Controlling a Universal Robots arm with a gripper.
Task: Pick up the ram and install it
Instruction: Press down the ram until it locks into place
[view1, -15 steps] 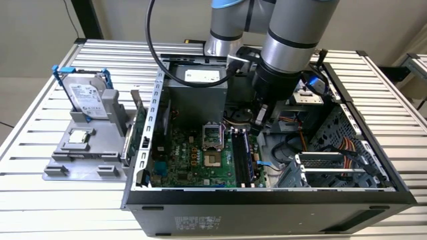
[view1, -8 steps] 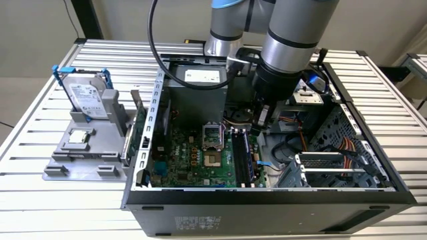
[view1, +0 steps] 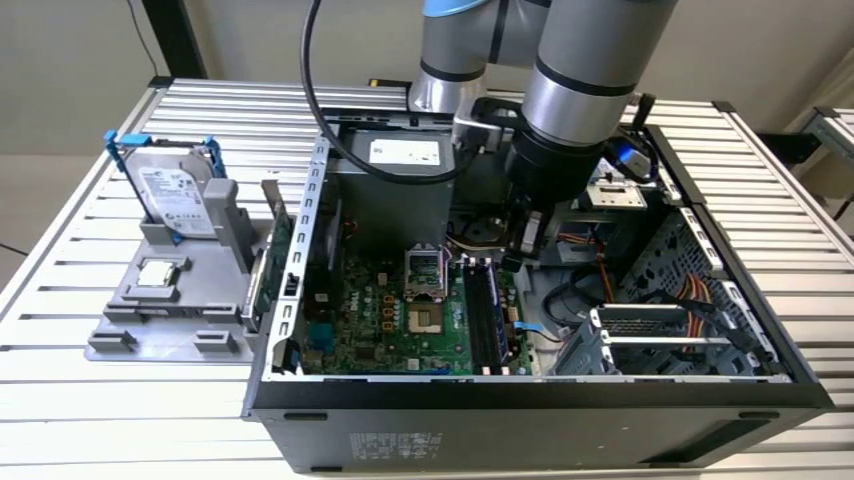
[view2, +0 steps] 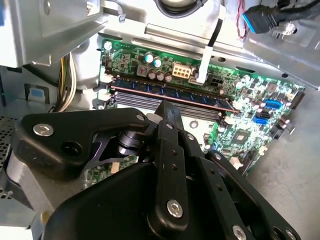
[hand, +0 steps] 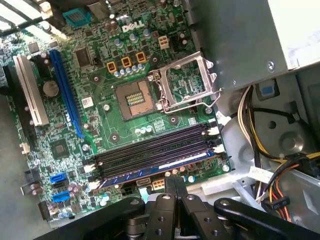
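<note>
The ram (hand: 155, 168) is a long dark blue stick with black chips, standing in the memory slot nearest my gripper on the green motherboard (hand: 75, 85). It also shows in the second wrist view as the ram (view2: 172, 93), and as the ram (view1: 489, 310) in the exterior view. My gripper (hand: 175, 182) hangs just above the slot row, shut, with nothing between its fingers. The exterior view has the gripper (view1: 525, 243) inside the open computer case, over the far end of the slots. In the second wrist view the gripper (view2: 164, 107) points at the stick's middle.
The CPU socket (hand: 182, 85) stands open beside the slots. A grey power supply (view1: 394, 165) and cable bundles (hand: 265, 150) crowd the case. On the exterior view's left, a grey stand (view1: 167, 315) holds a hard drive in a blue frame (view1: 174, 195) and a small silver chip (view1: 160, 272).
</note>
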